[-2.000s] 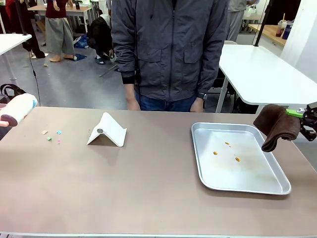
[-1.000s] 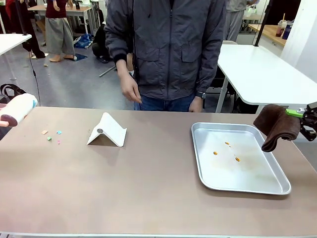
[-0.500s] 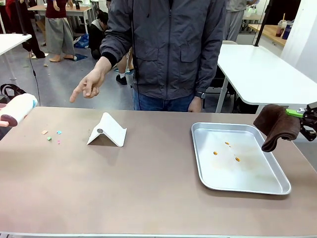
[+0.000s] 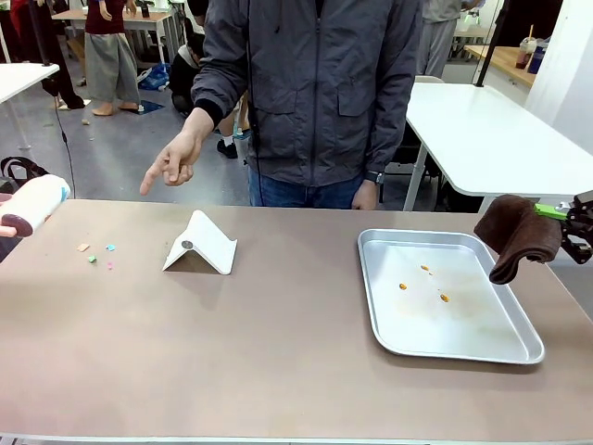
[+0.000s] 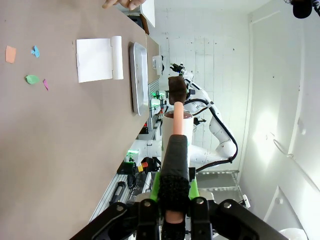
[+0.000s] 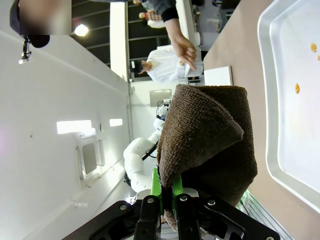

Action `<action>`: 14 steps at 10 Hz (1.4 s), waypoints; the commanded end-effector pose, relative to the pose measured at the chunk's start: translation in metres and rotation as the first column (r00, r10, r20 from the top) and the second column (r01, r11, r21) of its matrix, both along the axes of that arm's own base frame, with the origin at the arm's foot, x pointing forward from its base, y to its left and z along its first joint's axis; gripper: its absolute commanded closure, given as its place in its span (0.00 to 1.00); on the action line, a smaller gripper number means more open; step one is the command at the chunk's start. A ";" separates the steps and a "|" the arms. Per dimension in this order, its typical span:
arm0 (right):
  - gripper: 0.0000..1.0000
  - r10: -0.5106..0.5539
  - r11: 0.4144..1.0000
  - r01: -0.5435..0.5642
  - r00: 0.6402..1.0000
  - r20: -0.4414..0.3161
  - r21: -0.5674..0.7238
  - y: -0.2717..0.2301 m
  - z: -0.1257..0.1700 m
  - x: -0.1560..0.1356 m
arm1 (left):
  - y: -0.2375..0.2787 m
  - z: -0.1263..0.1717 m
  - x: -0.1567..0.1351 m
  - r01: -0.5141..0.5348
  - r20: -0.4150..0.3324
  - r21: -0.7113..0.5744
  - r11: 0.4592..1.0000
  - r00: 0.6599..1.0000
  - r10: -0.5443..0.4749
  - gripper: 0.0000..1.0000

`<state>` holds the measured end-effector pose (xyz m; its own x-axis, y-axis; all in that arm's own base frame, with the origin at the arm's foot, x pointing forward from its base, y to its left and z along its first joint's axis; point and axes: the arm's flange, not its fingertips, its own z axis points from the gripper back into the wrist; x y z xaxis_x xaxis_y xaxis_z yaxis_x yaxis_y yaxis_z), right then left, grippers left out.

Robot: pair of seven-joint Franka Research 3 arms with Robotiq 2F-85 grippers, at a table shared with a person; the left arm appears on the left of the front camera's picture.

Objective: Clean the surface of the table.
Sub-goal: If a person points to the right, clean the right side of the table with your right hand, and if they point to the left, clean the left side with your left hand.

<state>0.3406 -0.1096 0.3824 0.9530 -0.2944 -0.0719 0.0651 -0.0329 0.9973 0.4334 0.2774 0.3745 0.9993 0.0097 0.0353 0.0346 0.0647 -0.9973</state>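
The table (image 4: 278, 362) spans the lower part of the front view, from the near edge to the person (image 4: 320, 93) standing at its far side. The left gripper (image 5: 174, 186) is clamped on the handle of a roller (image 4: 35, 202), whose white drum hangs in the air at the table's left edge. Close by, on the left part of the table, lie a few small coloured scraps (image 4: 93, 253): orange, blue, green and pink. The person's hand (image 4: 171, 159) is held out above the far edge, one finger pointing down toward that side. To the right of the scraps a white folded stand (image 4: 202, 243) sits on the table, well apart from a metal tray (image 4: 482, 324) that lies flat on the right half. A few orange specks (image 4: 444, 298) dot the tray's floor. The right gripper (image 6: 167, 192) is closed on a brown cloth (image 4: 519, 236), which hangs bunched in the air at the tray's far right corner; I cannot tell whether its lower end touches the rim. In the right wrist view the cloth drapes out from between the green pads, with the tray off to one side of it and the stand and the pointing hand farther along the table.
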 end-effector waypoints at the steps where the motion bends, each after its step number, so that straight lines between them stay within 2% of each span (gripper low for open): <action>1: 1.00 0.006 1.000 -0.006 1.000 0.010 -0.003 0.002 0.005 -0.001 | -0.003 0.002 -0.006 0.005 0.015 -0.001 1.000 1.000 -0.005 1.00; 3: 1.00 0.006 1.000 -0.006 1.000 0.010 -0.003 0.002 0.005 -0.001 | -0.003 0.002 -0.006 0.005 0.015 -0.001 1.000 1.000 -0.005 1.00; 4: 1.00 0.006 1.000 -0.006 1.000 0.010 -0.003 0.002 0.005 -0.001 | 0.000 0.000 0.000 0.000 0.000 0.000 1.000 1.000 0.000 0.78; 5: 1.00 0.006 1.000 -0.006 1.000 0.010 -0.003 0.002 0.005 -0.001 | 0.002 0.001 0.006 -0.045 -0.012 0.083 0.996 0.999 0.046 0.78; 6: 1.00 0.006 1.000 -0.006 1.000 0.010 -0.003 0.002 0.005 -0.001 | 0.008 0.001 0.011 -0.141 0.004 0.164 0.976 0.990 0.142 0.78; 9: 1.00 0.006 1.000 -0.006 1.000 0.010 -0.003 0.002 0.005 -0.001 | 0.034 0.001 0.021 -0.253 0.006 0.297 0.921 0.965 0.263 0.78; 12: 1.00 0.006 1.000 -0.006 1.000 0.010 -0.003 0.002 0.005 -0.001 | 0.042 -0.011 0.044 -0.324 0.004 0.442 0.837 0.933 0.359 0.78; 13: 1.00 0.006 1.000 -0.006 1.000 0.010 -0.003 0.002 0.005 -0.001 | 0.044 -0.018 0.053 -0.342 -0.011 0.492 0.801 0.917 0.398 0.94; 14: 1.00 0.006 1.000 -0.006 1.000 0.010 -0.003 0.002 0.005 -0.001 | 0.045 -0.023 0.059 -0.333 -0.012 0.525 0.783 0.917 0.398 0.94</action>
<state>0.3406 -0.1095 0.3829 0.9531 -0.2943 -0.0703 0.0636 -0.0322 0.9975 0.4893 0.3274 0.3517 0.9214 0.3845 0.0557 -0.1673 0.5222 -0.8363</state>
